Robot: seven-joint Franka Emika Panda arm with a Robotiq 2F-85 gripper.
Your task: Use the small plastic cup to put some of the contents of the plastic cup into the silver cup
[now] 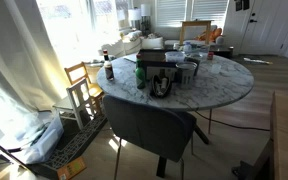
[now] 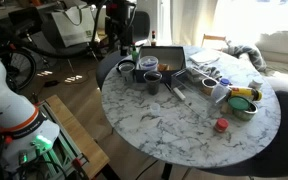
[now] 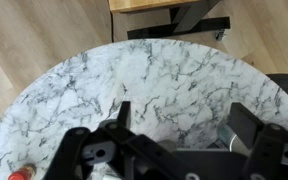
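Gripper (image 3: 184,125) is hovering wide open above the table (image 3: 134,70), nothing lying between its jaws; scooping and pouring are apparently not yet begun.

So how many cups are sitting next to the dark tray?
3, all at the tray's end: one cup by the table edge, one against the tray, one nearer the middle. Others may be hidden.

A round marble table (image 2: 174,132) holds a dark tray (image 2: 172,57) and a small red object (image 2: 221,125), with a grey chair (image 1: 149,122) beside it.
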